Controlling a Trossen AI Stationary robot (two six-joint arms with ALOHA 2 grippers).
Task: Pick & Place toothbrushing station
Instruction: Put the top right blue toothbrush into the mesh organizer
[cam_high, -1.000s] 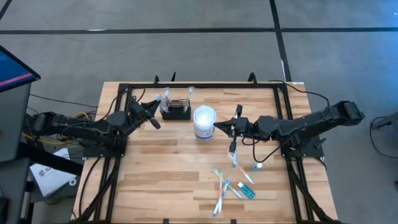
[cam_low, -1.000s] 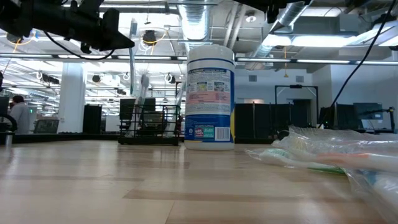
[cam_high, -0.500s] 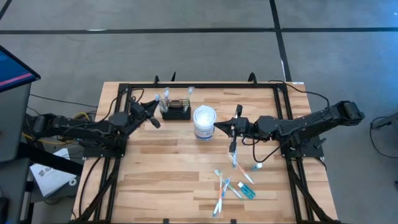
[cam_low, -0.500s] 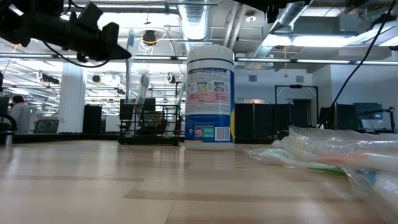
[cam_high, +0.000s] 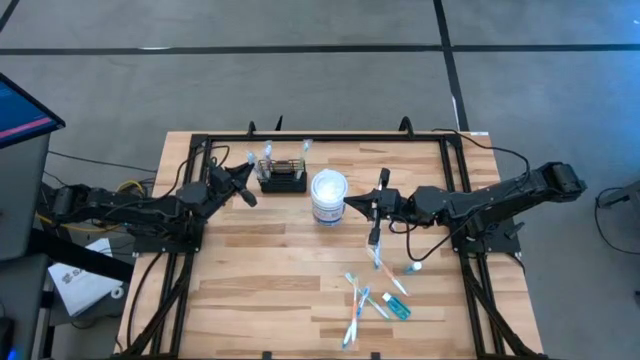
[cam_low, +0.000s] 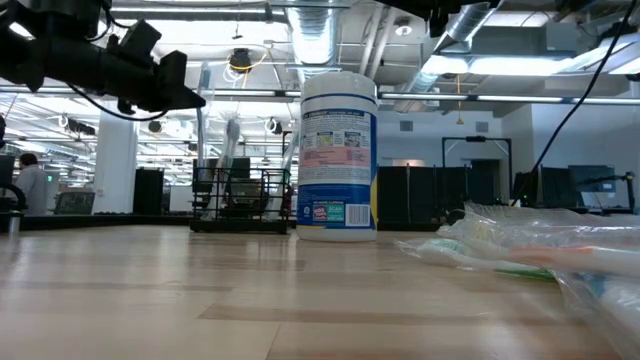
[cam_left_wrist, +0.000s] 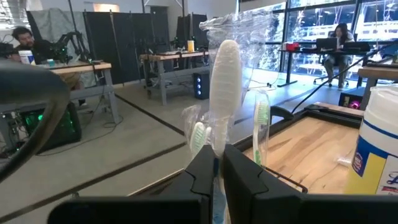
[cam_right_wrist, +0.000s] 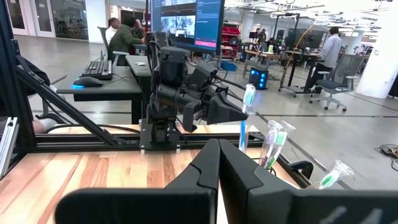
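Meanwhile the rack (cam_high: 283, 178) sat near the table's far edge (cam_high: 320, 135), just left of the tub (cam_high: 328, 196); the left gripper (cam_high: 247, 166) pinched a wrapped toothbrush (cam_left_wrist: 222, 93) beside it, the right gripper (cam_high: 380, 180), jaws pressed together, right of the tub

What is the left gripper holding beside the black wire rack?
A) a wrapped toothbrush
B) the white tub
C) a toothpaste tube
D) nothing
A: the left gripper is shut on a wrapped toothbrush, its head standing upright above the fingers, close by the black wire rack.
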